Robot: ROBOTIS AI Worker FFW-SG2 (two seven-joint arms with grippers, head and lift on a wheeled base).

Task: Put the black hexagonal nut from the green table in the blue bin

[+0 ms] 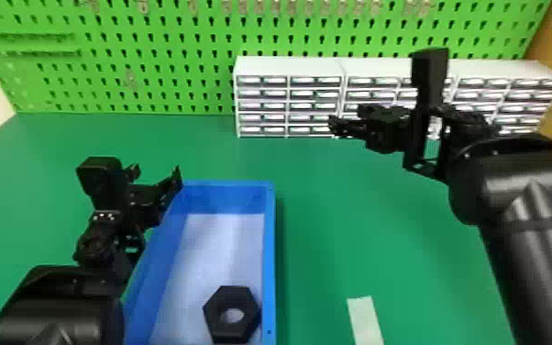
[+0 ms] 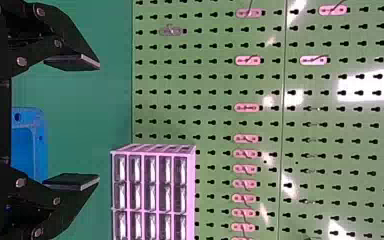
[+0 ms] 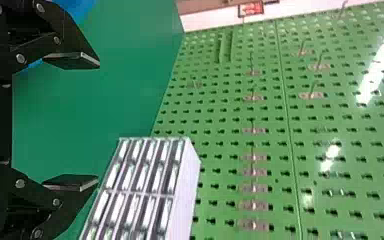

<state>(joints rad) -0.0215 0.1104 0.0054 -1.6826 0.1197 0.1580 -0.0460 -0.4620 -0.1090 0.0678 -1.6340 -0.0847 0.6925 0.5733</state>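
One black hexagonal nut [image 1: 232, 297] lies inside the blue bin [image 1: 269, 257], down on its pale floor, toward the near end and close to the right wall. That looks like the task met, so the likely trouble from here is in undoing it or upsetting the bin.

The left claw [image 2: 99, 121] is open, its two fingers well apart and holding nothing; it hangs at the bin's far left, by the rim. Whether it touches that rim I cannot tell. If the left arm drops or swings inward from there, a finger could hook the rim and drag or tilt the bin, and the nut would probably slide along the floor with it. A careful first move would be up and away to the bin's left.

The right claw [image 3: 99, 120] is open too, fingers spread and empty, raised well to the right of the bin, beyond its far end. Sent forward or lowered carelessly, it could knock the white drawer units [image 1: 289, 94], which stand on the tabletop [image 1: 357, 238] beyond the bin and to its right.

Another reach for the nut would be a mistake: a finger could jam between it and the bin's right wall, shoving the bin sideways.
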